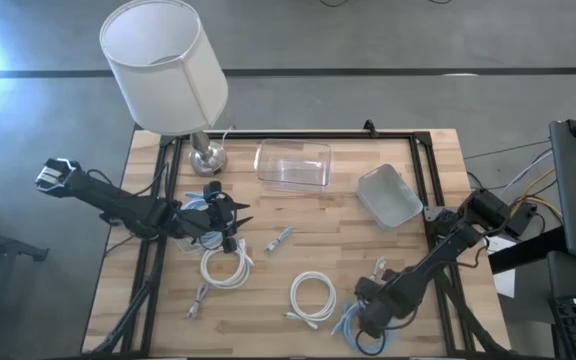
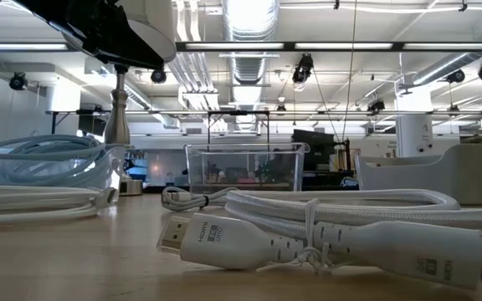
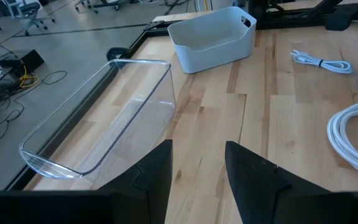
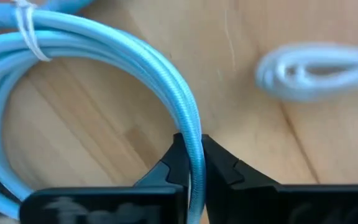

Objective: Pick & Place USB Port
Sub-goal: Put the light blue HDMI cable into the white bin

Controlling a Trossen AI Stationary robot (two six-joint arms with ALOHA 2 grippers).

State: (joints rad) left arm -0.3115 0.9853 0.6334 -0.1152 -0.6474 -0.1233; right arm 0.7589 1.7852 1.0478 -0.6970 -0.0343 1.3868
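A coiled light-blue cable (image 4: 104, 56) lies near the table's front edge, right of the middle (image 1: 349, 328). My right gripper (image 4: 191, 163) points down over it (image 1: 364, 312) and is shut on several strands. A small pale folded cable (image 1: 281, 240) lies flat at the table's middle, and no gripper touches it. At the left, my left gripper (image 1: 230, 216) hovers open above the table with nothing between its fingers (image 3: 197, 168). My right gripper pinches several strands of the blue coil together between its two fingers, coming from above. The fingers lie across the strands. The rest of the coil lies on the table, tied with a white band (image 4: 28, 31).
A clear tub (image 1: 293, 165) and a pale grey bin (image 1: 388, 195) stand toward the far edge, a lamp (image 1: 165, 65) at the far left. White cable coils (image 1: 311, 297) (image 1: 226, 268), another blue cable (image 1: 200, 206) and small cables (image 1: 198, 300) (image 1: 378, 270) lie about.
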